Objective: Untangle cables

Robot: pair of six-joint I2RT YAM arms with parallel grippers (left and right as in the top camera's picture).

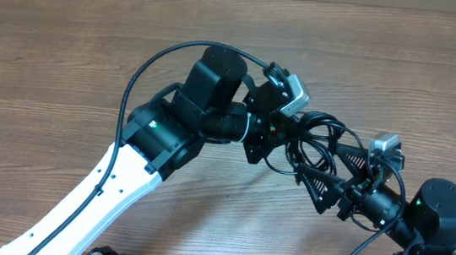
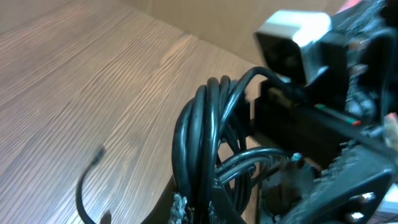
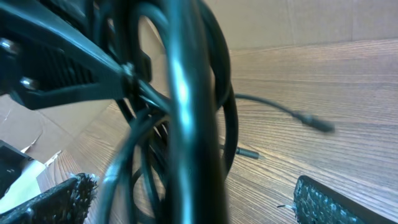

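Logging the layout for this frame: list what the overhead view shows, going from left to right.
Left arm's white link → left arm's black joint housing → left wrist camera → cables → right wrist camera → right arm's base joint.

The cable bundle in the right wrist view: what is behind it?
The wooden table, a loose plug end and a smaller connector tip. The cable bundle covers whatever is behind its loops.

The cables (image 1: 311, 149) sit between both pincers, over the desk (image 1: 50, 41). The left pincer (image 1: 290, 144) is left of them. The right pincer (image 1: 331, 168) is right.
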